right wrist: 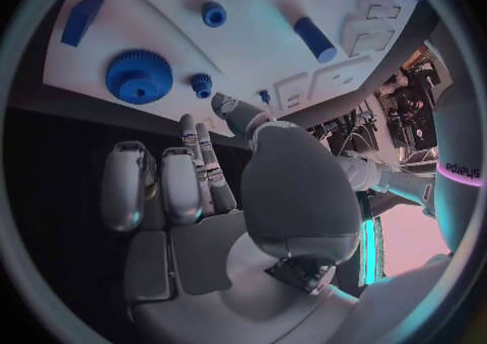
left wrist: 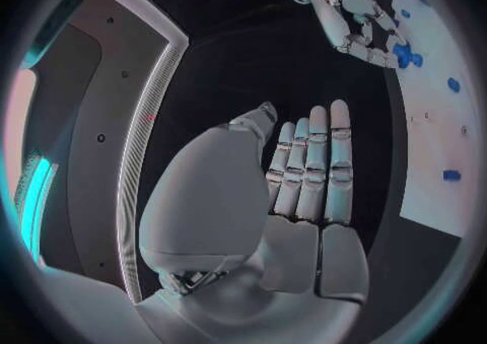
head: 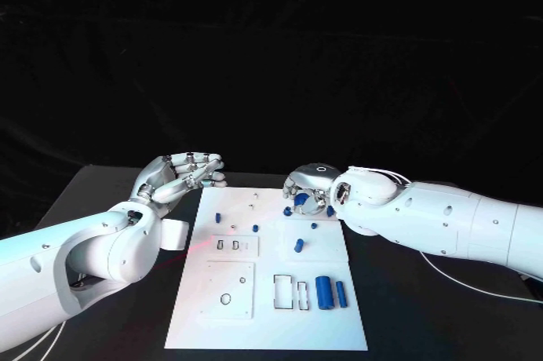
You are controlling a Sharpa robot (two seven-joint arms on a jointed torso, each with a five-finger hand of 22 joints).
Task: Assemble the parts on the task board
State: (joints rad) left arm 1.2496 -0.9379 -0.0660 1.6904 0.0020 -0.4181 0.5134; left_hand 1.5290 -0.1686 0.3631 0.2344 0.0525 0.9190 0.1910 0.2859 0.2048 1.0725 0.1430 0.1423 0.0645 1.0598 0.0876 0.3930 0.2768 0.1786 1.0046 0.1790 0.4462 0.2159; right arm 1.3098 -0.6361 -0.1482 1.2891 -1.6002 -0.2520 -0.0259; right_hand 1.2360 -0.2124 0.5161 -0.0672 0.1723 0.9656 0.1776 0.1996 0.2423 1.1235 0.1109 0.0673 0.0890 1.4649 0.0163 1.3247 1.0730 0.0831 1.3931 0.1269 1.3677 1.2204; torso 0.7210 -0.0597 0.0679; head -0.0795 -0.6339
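Task board point(head: 269, 314) lies flat between the two hands, with blue parts on it. It looks like the picking-up step. Right hand point(head: 311, 190) hangs over the big gear point(right wrist: 139, 76) and small gear point(right wrist: 201, 83), fingers apart, holding nothing. Next it must close on one. Left hand point(head: 181, 175) waits beside the board, fingers together, holding nothing. Two long pegs point(head: 329, 292) lie far from both hands, next to open slots.

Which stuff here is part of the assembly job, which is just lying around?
Job:
task board
large blue gear
small blue gear
blue cylinders
blue peg
right hand
left hand

Lying about:
cable on black table
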